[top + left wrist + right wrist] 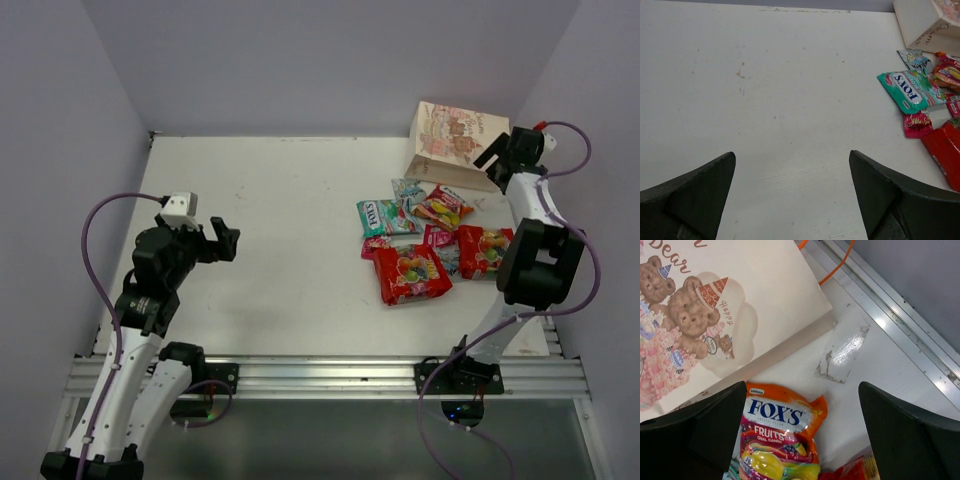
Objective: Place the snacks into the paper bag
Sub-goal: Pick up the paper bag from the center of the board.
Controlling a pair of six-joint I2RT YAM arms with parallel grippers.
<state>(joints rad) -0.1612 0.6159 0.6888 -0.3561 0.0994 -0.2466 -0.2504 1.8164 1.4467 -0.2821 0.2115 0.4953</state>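
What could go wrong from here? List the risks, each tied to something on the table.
The snacks overlap in one pile, so gripping one packet may drag its neighbours.
The paper bag shows no open mouth in any view, so packets may miss it.
The open right end effector hangs close by the bag and could shove it.

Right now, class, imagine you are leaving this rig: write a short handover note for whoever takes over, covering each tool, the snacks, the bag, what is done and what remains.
Left tool: open, empty, over bare table left of the snacks.
Right tool: open, empty, above the paper bag edge and an orange FOX'S packet.
Snacks: clustered loose on the table, just in front of the bag at the far right.
Done: nothing visibly bagged; the bag's inside is hidden.
To do: put every packet into the bag.
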